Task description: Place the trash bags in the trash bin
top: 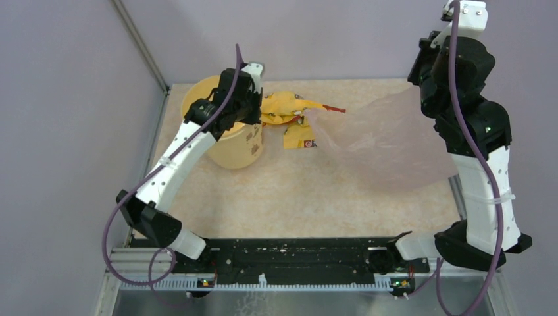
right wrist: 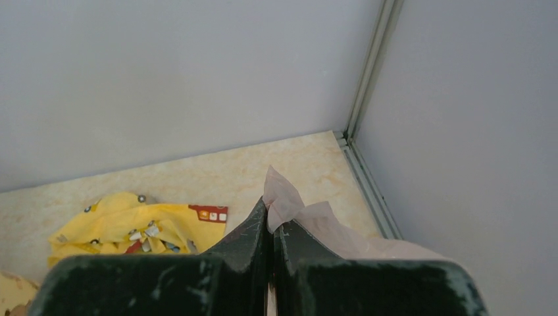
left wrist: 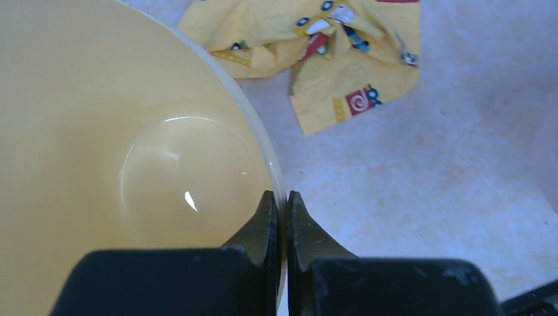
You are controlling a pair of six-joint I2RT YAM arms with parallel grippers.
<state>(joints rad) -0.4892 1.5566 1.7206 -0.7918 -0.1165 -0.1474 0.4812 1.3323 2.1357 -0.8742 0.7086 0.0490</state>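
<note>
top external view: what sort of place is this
Probably a robot test cell, not a home: plain lilac panel walls, white robot arms bolted to a black metal rail, a beige speckled tabletop.

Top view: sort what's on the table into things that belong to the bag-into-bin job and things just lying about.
Belongs to the job:
pink trash bag, pinched by the right gripper
trash bin, its rim pinched by the left gripper

Just lying about:
crumpled yellow cloth, beside the bin

Cloth [top: 289,110] between bin [top: 231,150] and pink bag [top: 388,141]
</note>
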